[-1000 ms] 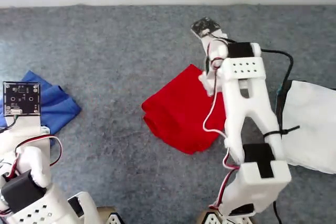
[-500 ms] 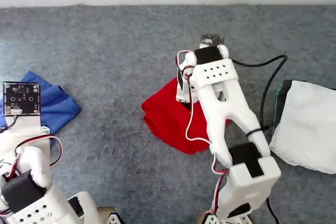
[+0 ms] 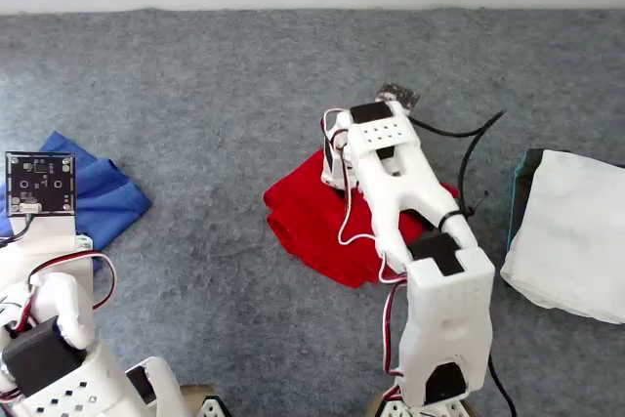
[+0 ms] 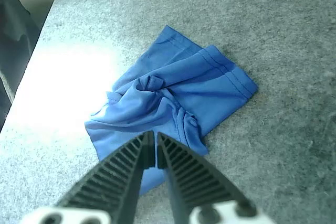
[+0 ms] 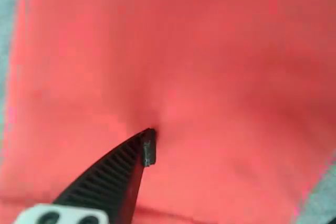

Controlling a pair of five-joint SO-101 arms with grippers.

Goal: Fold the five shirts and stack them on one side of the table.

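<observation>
Red shirt (image 3: 312,227), loosely folded, lies mid-counter (image 3: 195,75). Right tool (image 5: 148,144) presses down into its cloth and dimples it; that tool is apart. Risk: a pinch that catches just the top layer would likely pull the fold open on lifting, and a sideways drag would bunch it. White shirt (image 3: 571,231) lies folded at the counter's right side, so a wide swing might knock it askew. Blue shirt (image 4: 173,103) lies crumpled at the left, under the left tool (image 4: 156,140), which is together and empty.
</observation>
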